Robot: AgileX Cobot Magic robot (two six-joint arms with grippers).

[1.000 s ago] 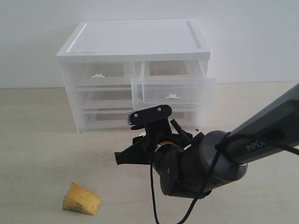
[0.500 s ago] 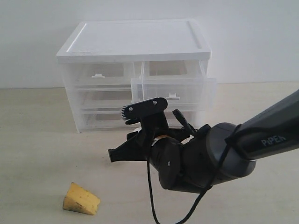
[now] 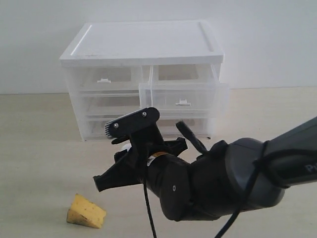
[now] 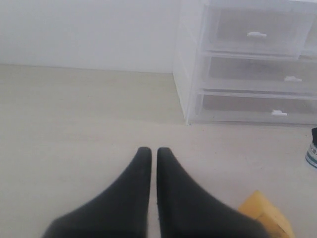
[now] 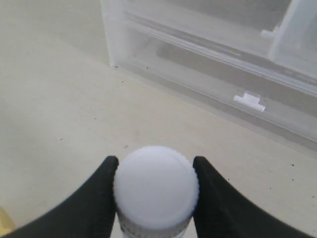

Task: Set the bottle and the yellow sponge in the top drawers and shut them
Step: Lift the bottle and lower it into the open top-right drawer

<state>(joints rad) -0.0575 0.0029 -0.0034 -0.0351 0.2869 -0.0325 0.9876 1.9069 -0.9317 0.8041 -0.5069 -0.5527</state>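
My right gripper (image 5: 155, 161) is shut on the bottle (image 5: 156, 191), its black fingers pressed against both sides of the white cap. In the exterior view the bottle is almost wholly hidden behind the right arm (image 3: 198, 186), which hangs low in front of the drawer unit. A sliver of its teal label (image 4: 312, 154) shows in the left wrist view. The yellow sponge (image 3: 86, 211) lies on the table at the front left, also seen as a yellow corner (image 4: 265, 215) beside my left gripper (image 4: 154, 150), which is shut and empty. The top right drawer (image 3: 184, 95) is pulled out; the top left drawer (image 3: 105, 79) is closed.
The white drawer unit (image 3: 143, 44) stands at the back of the table against a white wall. Its two full-width lower drawers (image 4: 252, 82) are closed. Bare beige tabletop (image 3: 34, 148) stretches to the left of the unit and round the sponge.
My right arm has swung leftwards and towards the front of the table, carrying the bottle away from the open drawer. The sponge and drawers have not moved.
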